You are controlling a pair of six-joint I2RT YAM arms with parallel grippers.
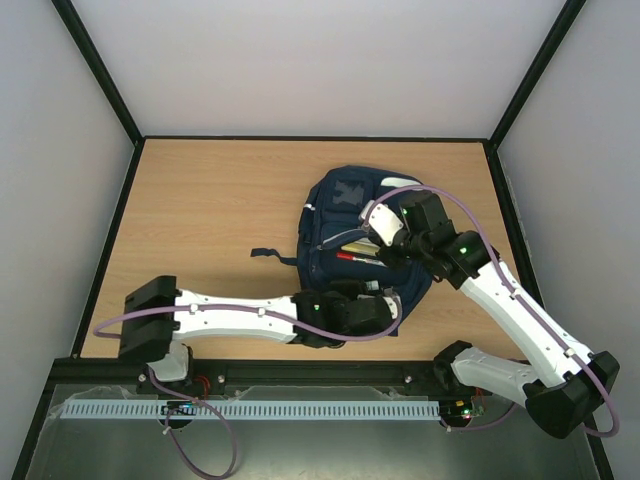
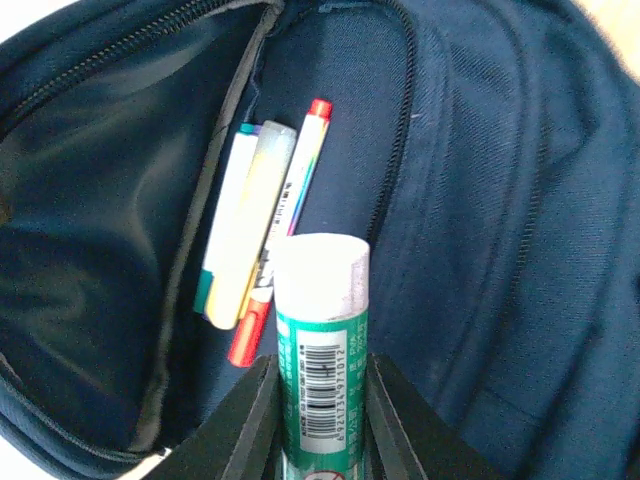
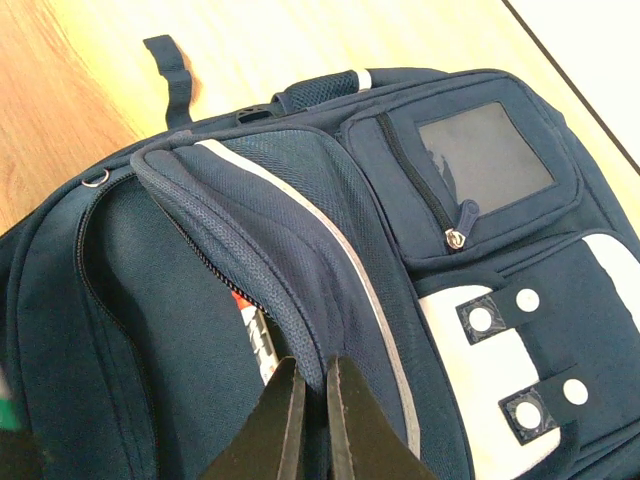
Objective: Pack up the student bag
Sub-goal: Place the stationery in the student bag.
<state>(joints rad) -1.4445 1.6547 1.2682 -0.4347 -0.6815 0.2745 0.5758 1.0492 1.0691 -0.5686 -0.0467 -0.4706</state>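
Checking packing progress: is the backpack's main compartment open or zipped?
Open: the right gripper holds up the flap of the student bag; pens lie inside.

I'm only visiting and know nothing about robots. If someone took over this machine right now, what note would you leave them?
Left gripper: shut on a green cylindrical tube with a white cap, pointed at the open compartment.
Right gripper: shut on the flap edge of the navy blue fabric backpack, holding that compartment open.
The backpack lies flat on the wooden table.
Done: a red-capped pen and pale yellow markers already lie inside.
Left: put the tube in, release it, then let go of the flap. The zip is not yet closed.
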